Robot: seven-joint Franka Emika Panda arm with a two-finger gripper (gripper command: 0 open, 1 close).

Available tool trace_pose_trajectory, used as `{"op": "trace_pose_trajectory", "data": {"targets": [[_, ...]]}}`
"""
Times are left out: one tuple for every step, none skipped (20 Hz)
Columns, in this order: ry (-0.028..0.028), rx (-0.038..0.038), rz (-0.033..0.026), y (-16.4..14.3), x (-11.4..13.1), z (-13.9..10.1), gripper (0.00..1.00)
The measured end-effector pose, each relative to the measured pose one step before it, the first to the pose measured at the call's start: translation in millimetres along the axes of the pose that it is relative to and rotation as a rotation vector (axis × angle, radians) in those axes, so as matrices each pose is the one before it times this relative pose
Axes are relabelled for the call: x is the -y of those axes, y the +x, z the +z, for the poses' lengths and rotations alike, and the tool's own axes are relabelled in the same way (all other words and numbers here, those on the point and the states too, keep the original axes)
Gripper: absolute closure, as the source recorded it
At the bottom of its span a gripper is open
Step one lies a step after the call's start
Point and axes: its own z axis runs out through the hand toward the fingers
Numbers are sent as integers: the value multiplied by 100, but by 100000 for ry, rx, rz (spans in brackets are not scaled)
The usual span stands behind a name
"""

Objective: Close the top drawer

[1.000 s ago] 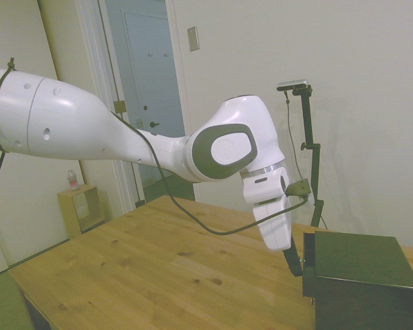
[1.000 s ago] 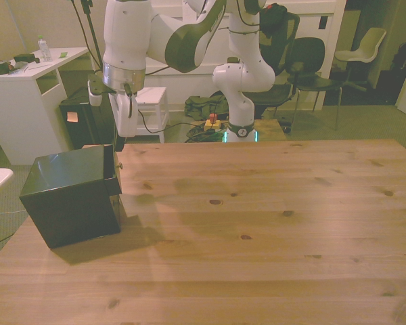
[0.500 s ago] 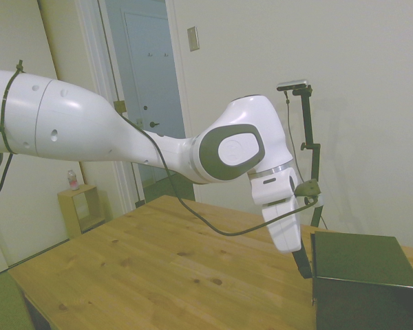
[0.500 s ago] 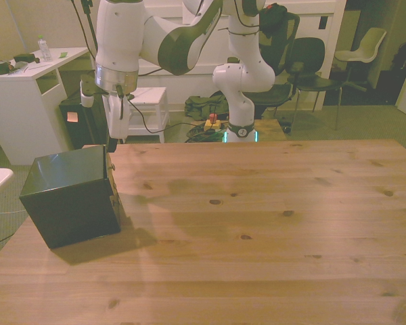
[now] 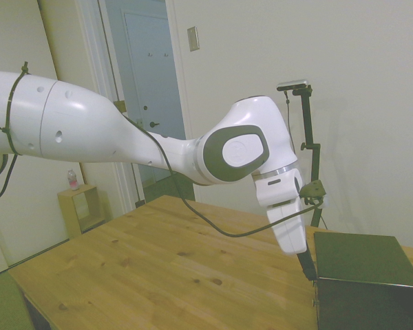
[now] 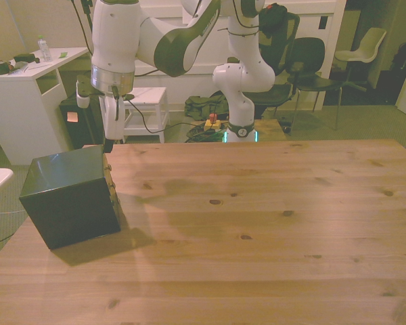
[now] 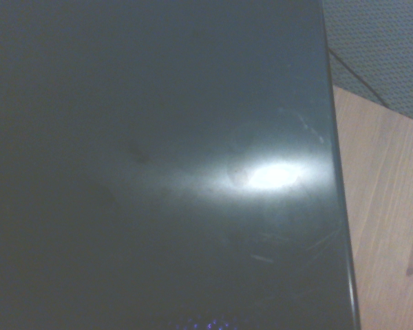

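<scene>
Closing looks all but finished: in the side view the top drawer (image 5: pixel 317 289) sits flush with the rest of the cabinet (image 5: pixel 368 282) at the lower right of the frame, with no lip standing out from the front face. You see the gripper (image 5: pixel 308 267) hanging against that upper front edge, but its fingers read as one dark sliver, so you cannot tell whether they are apart or together.

By my reading, your next move calls for little: a straight retreat away from the front face, without dragging along the knob, and a check that the drawer does not rebound.

Compare the views. From the front view, the cabinet (image 6: pixel 71 196) stands at the left edge of the table (image 6: pixel 271 223), and the small knobs down its right-hand face show, with the gripper (image 6: pixel 109 143) at the top corner just above them; the side view hides those knobs almost entirely. From the wrist view you get only the cabinet's glossy dark top (image 7: pixel 158 158) with a glare spot and a strip of table (image 7: pixel 382 220), which tells you the wrist sits above the box but nothing about the drawer front.
</scene>
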Motion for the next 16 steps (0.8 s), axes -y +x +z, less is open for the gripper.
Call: {"op": "trace_pose_trajectory", "data": {"targets": [[60, 16, -218, -75, 19, -18, 100], [292, 26, -439, -152, 51, -48, 100], [369, 64, -594, -259, 61, -36, 100], [80, 206, -737, -440, 15, 11, 100], [-139, 355, -974, -614, -39, 21, 100], [-102, 517, -1202, -762, -124, -55, 100], [-182, 717, -1424, -912, -242, -79, 100], [-71, 788, -1478, -925, -297, -131, 100], [45, 903, -1560, -989, -394, -256, 100], [71, 989, -1644, -1054, -465, -300, 100], [168, 989, -1602, -1036, -520, -367, 100], [481, 1004, -1673, -1081, -539, -537, 100], [803, 903, -1371, -1018, -510, -690, 100], [1168, 806, -1327, -934, -495, -866, 100], [1461, 765, -1132, -775, -434, -981, 0], [1718, 816, -1200, -670, -417, -1093, 0]]}}
